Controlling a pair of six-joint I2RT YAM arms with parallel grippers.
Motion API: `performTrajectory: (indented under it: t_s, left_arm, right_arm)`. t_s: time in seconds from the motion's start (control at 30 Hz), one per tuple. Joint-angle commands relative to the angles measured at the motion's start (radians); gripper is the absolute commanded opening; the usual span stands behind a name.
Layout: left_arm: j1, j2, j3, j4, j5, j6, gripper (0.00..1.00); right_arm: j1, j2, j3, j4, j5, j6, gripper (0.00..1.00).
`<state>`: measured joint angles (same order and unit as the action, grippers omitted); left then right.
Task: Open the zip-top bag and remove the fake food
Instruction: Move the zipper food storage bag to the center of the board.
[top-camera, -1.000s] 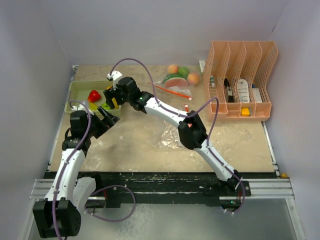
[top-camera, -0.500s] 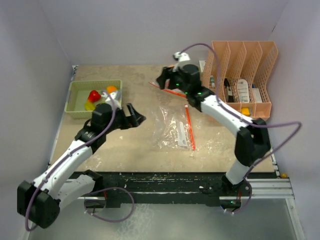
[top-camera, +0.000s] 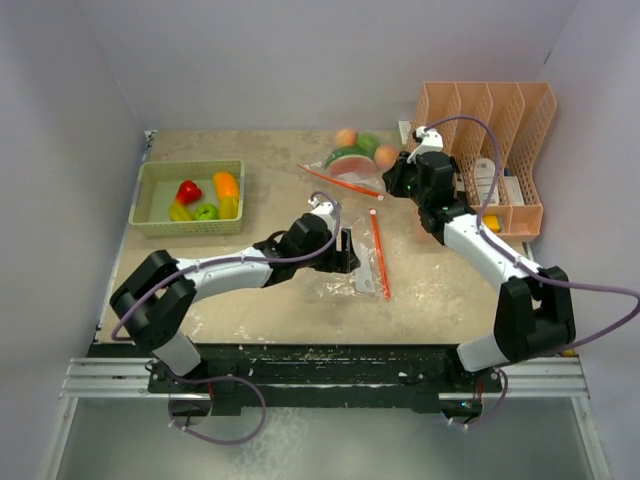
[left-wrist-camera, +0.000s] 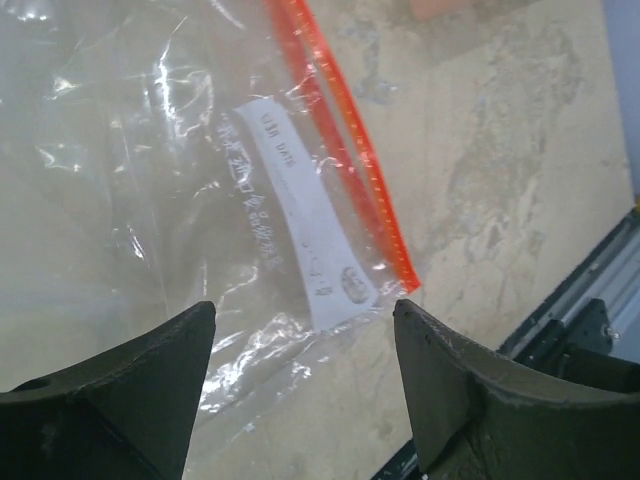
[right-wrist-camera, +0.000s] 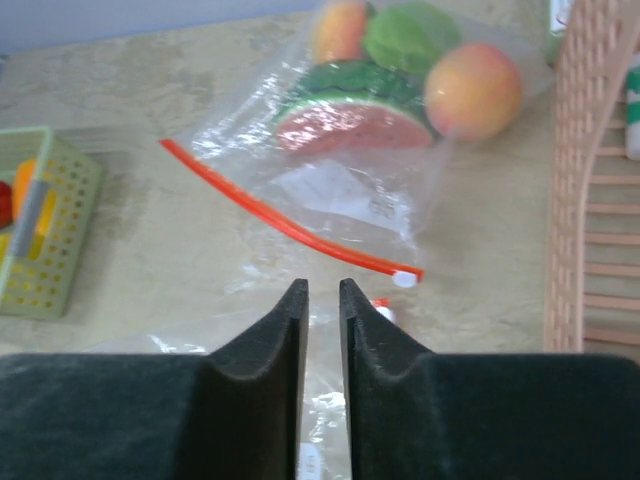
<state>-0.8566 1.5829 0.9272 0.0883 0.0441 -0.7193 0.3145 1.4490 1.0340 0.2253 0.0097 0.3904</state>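
You look to be between bags. The empty bag (left-wrist-camera: 150, 150) lies flat mid-frame. The full bag (right-wrist-camera: 340, 195) sits upper centre on the surface (top-camera: 450, 285), with the toy food (right-wrist-camera: 350, 125) still inside and its zip seemingly shut.

Your left tool (left-wrist-camera: 302, 325) hangs wide open over the empty bag, holding nothing. Your right tool (right-wrist-camera: 322, 292) is closed to a slit and empty, aimed at that zip.

Next, pin the full bag and work the zip.

Half a second ago the left tool sat nearer the tray (top-camera: 150, 172), and the right tool was over the full bag. It has since drawn back toward the rack (top-camera: 480, 110).
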Motion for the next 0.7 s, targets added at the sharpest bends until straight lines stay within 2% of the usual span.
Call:
performTrajectory:
  t_s: [0.0,0.13,0.3,0.47,0.67]
  left_arm:
    - [0.046,0.060,0.019,0.104,0.001,-0.037,0.77]
    - [0.136,0.118,-0.020,0.165,0.067,-0.062,0.80]
    - [0.242,0.132,-0.021,0.152,0.066,-0.026,0.82]
    - [0.339,0.152,-0.019,0.126,0.072,-0.012,0.85]
    - [0.415,0.153,-0.067,0.113,0.064,-0.019,0.91]
  right_arm:
    - [-0.030,0.063,0.051,0.005,0.021,-0.003,0.30]
    - [-0.040,0.164,0.111,0.005,-0.013,-0.022,0.56]
    - [-0.043,0.291,0.200,-0.008,-0.030,-0.026,0.77]
    - [-0.052,0.422,0.289,-0.028,-0.039,-0.013,0.87]
    - [-0.067,0.527,0.314,0.033,-0.112,0.028,0.88]
